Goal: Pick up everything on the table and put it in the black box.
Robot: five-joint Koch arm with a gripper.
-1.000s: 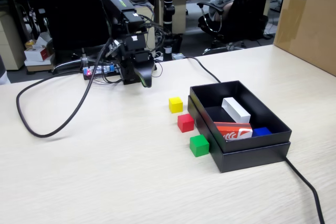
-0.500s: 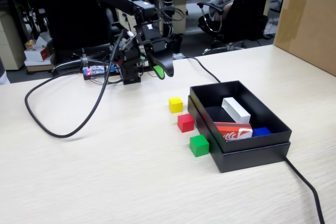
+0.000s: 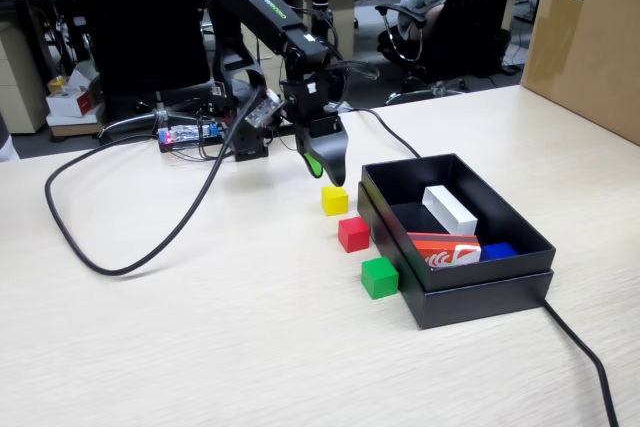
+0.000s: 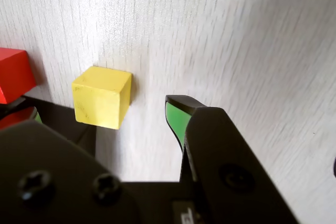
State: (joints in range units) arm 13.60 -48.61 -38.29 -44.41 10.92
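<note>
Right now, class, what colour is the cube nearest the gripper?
Yellow: the cube shows best in the wrist view, just beside the gripper.

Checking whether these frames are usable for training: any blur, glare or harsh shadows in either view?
Fixed view: evenly lit and sharp, soft shadows beside the small yellow cube and the shallow matte black cardboard box, no glare. Wrist view: the yellow cube is fairly sharp, the beige wood-grain table looks streaked and bright.
</note>
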